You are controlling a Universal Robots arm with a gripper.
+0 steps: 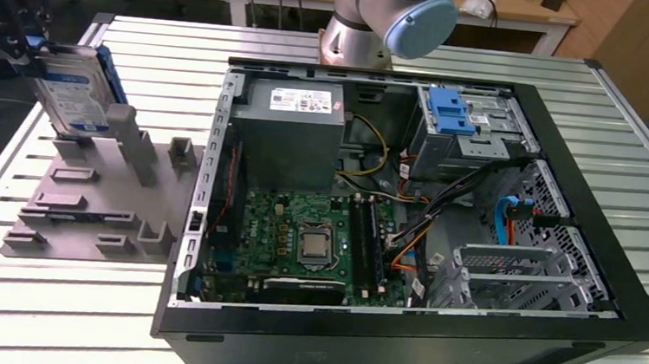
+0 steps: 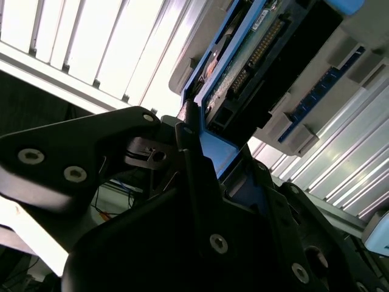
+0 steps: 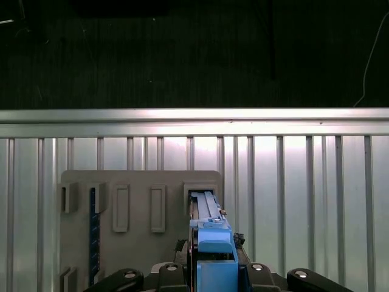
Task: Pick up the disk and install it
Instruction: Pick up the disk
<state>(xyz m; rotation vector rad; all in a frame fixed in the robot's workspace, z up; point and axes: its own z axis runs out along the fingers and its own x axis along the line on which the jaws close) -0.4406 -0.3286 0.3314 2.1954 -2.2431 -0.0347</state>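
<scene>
We see the pincer (image 1: 34,44) pressed onto the disk (image 1: 71,92), pinching its upper end. In the second wrist view the black fingers (image 2: 189,146) sit on either side of the blue carrier (image 2: 216,152), which fills the space between them. The disk hangs upright straight below the pincer, with its label facing the exterior camera.

Under the pincer lies the grey fixture (image 1: 91,203), and the disk's lower end is at one of its upright posts. We cannot tell whether the disk is seated in the slot or just clear of it. In the first wrist view the disk (image 3: 213,240) runs away from the pincer (image 3: 213,271) toward a slot of the fixture (image 3: 140,201), which rests on the slatted tabletop (image 3: 304,201).

Well apart from the pincer, toward the exterior view's right, the open computer case (image 1: 554,209) lies on its side on the same tabletop (image 1: 14,297).
</scene>
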